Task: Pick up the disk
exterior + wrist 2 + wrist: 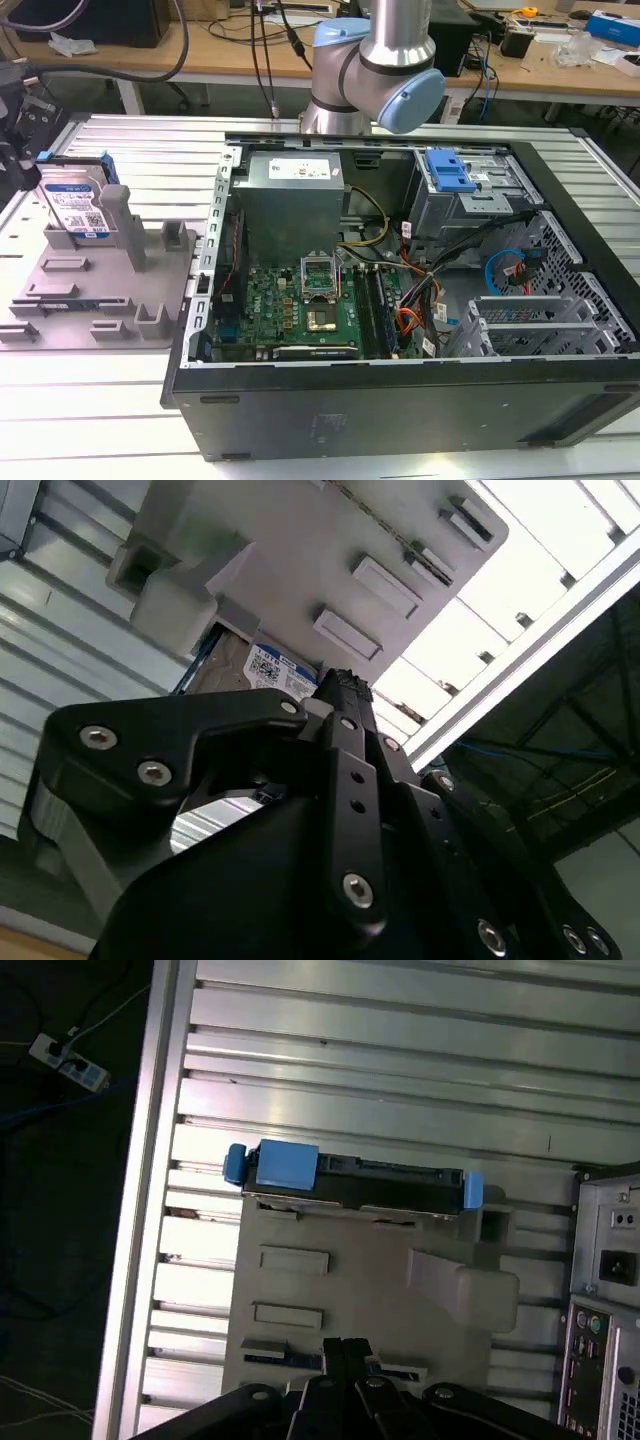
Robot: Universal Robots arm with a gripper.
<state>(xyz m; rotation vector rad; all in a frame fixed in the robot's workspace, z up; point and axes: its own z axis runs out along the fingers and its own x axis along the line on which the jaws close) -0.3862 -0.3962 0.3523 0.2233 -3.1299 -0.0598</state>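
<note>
While the first wrist view looks down past the gripper point(344, 1346), its two fingertips stand pressed together with nothing between them: narrow, holding nothing. It hangs over the near border of the grey holder tray point(370, 1290). Contact with the tray: cannot tell.

Key relation: the disk point(352, 1186) lies straight ahead of the fingertips, on the far side of the tray. The tray's bare middle and a raised post point(455, 1285) sit between them, so disk and gripper are well apart. The disk stands on one long edge in a slot at the tray's far border. Its thin upper edge faces the camera, and blue plastic shows at both ends. Its long axis runs crosswise to the line from fingertips to disk.

Exterior view agrees: the disk is upright at the tray's back corner, on the exterior view's left, with its labelled face toward that camera.

Containers:
- Tray: holds the disk. I make out a thin memory stick also seated among its posts and blocks.
- Slatted metal table point(130, 400): carries the tray and, just beside it toward the exterior view's right, the open computer case point(400, 420).
- Case: holds the power supply point(295, 195), motherboard point(300, 305), loose cables point(415, 320) and a blue drive-bay bracket point(448, 170) at its far corner. The bracket is a case part, not the target.

Farthest back, the arm point(375, 60) rises behind the case.
</note>
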